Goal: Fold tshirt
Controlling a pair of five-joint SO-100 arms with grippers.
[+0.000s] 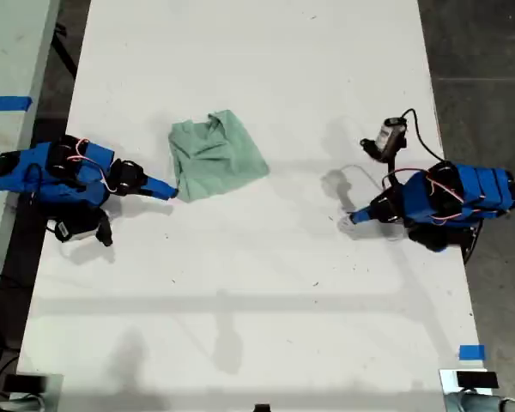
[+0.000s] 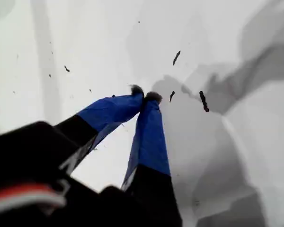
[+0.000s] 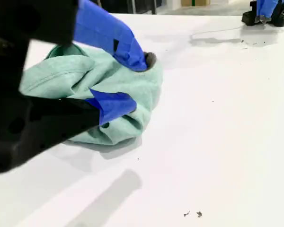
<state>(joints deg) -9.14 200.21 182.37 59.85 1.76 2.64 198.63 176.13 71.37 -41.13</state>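
Two arms are sharing the white table (image 1: 240, 292), and in the exterior view the tshirt (image 1: 216, 154) is lying as a bunched, roughly folded heap near the middle of the worktop, somewhat toward the far edge and nearer the exterior view's left. My second gripper (image 1: 170, 190) is reaching in from that side, its blue tip touching the corner of the cloth closest to it. My first gripper (image 1: 354, 219) is sitting well apart from the cloth, near the worktop's edge at the exterior view's right, low over bare surface.

First wrist view: my first gripper (image 2: 144, 94) is showing both blue fingers pressed tip to tip, closed on nothing, with only the speckled white surface beneath.

Second wrist view: my second gripper (image 3: 132, 80) is standing partly spread at the cloth, one finger resting on top of the heap and the other low against its side, so a fold of the tshirt (image 3: 132, 123) is sitting between them. Whether the fabric is truly pinched I cannot tell.

I am judging the fold to be well along: the shirt is already compact, though lumpy and uneven. The step in hand looks like taking or releasing this edge. The next move is calling for a firm pinch on the fold and a slow carry across, keeping the layers from dragging loose.
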